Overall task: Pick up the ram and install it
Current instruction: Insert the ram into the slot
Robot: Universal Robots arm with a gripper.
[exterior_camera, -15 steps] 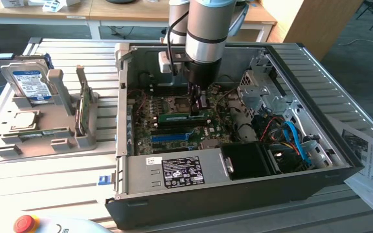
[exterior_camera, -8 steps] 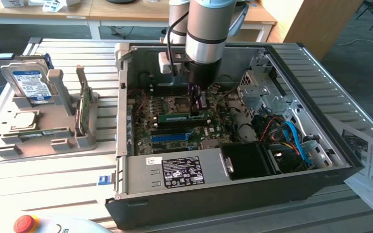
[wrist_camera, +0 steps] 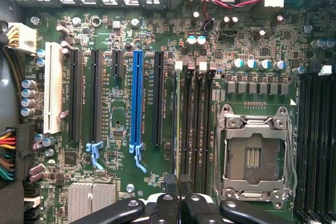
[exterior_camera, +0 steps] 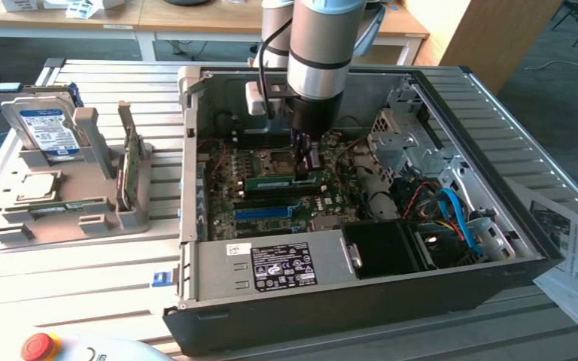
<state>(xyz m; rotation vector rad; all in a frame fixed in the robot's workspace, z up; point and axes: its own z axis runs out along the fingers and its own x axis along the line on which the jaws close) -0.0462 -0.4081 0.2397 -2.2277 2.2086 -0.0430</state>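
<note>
The ram is a thin green stick standing on edge along the black memory slots of the motherboard inside the open computer case. My gripper comes straight down over it, and its fingers are shut on the stick's upper edge near one end. In the wrist view the ram shows edge-on as a thin dark strip running away from my gripper, lined up with the slot beside the blue slot's neighbour. Whether the stick is fully seated I cannot tell.
A grey holder on the exterior view's left carries a silver hard drive and a broader green card. Inside the case are the power supply, drive cage, cables and CPU socket. A red button sits at the front.
</note>
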